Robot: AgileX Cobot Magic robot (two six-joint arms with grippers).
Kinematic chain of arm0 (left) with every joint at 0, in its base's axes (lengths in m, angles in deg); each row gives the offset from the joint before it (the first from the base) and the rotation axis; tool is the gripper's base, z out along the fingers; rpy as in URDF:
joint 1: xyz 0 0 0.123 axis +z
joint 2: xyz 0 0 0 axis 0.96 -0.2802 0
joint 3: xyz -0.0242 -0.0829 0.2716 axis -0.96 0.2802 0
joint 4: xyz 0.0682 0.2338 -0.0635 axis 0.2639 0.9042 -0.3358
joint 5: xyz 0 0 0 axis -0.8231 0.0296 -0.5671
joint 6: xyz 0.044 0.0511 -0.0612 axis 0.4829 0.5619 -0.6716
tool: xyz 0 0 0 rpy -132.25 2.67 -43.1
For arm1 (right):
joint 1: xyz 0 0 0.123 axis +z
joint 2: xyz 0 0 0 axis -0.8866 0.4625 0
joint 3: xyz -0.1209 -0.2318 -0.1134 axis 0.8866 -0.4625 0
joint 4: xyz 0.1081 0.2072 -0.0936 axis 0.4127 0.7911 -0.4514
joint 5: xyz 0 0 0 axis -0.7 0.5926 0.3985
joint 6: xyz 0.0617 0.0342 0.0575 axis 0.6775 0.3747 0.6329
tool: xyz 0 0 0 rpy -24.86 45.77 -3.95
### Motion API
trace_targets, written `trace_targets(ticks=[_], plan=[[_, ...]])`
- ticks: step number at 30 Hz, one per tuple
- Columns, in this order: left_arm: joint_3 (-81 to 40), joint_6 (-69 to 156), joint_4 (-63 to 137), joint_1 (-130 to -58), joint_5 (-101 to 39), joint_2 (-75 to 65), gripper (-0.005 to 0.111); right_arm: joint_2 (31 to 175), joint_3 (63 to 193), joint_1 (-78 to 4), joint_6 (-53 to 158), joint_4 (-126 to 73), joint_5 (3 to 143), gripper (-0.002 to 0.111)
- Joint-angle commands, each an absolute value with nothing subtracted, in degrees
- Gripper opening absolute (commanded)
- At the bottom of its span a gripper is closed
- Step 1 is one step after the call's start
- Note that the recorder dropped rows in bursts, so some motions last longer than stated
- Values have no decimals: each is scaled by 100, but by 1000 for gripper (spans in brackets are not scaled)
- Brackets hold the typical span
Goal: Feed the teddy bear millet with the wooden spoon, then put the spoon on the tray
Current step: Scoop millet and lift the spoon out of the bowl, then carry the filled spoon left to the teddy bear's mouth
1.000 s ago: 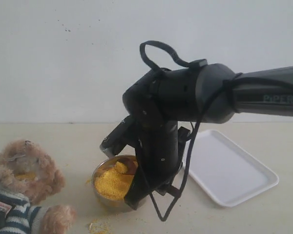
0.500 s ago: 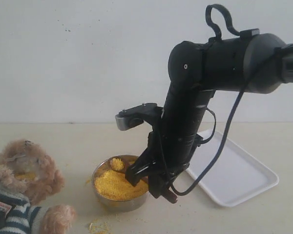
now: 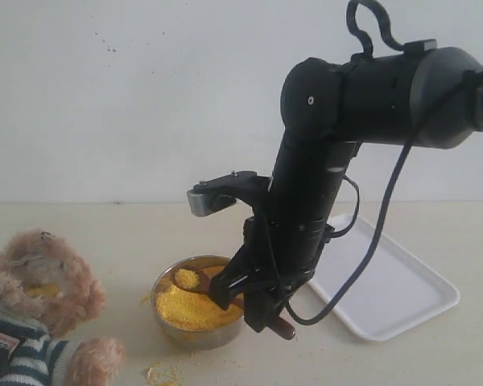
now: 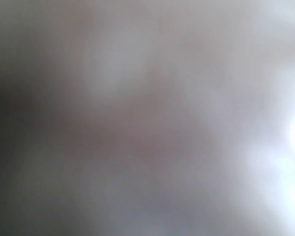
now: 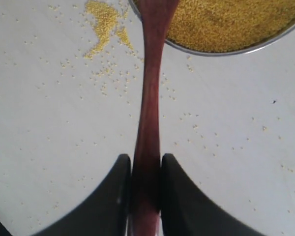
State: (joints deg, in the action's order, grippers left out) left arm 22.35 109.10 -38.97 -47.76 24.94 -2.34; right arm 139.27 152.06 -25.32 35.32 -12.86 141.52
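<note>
Steel bowl [image 3: 182, 330] on pale tabletop [image 3: 121, 229]

The right arm [image 3: 386, 88] is extended from the upper right of the frame and bent steeply downward. The wooden spoon [image 5: 148, 113] is clamped between the fingers [image 5: 179, 196] of the right gripper [image 5: 146, 164].

You will find no lettering you can read here. The badge [image 3: 0, 341] on the teddy bear [image 3: 44, 277], well away from the right tool [image 3: 243, 304] past the steel bowl [image 3: 185, 334], shows only faint marks (too small to make out). The left wrist view is all blur.
</note>
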Motion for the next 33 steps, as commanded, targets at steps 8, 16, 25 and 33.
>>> trace_targets(ticks=[8,16,25,33], plan=[[2248,10937,-4006,-4770,2569,-193,4,13396,15238,-1749,3577,-2295,14142,0],[2248,10937,-4006,-4770,2569,-193,4,13360,15537,-1126,3851,-2653,14309,0],[2248,10937,-4006,-4770,2569,-193,4,13351,16162,-580,4130,-2989,14309,0],[2248,10937,-4006,-4770,2569,-193,4,13351,16171,-452,4214,-3310,14309,0]])
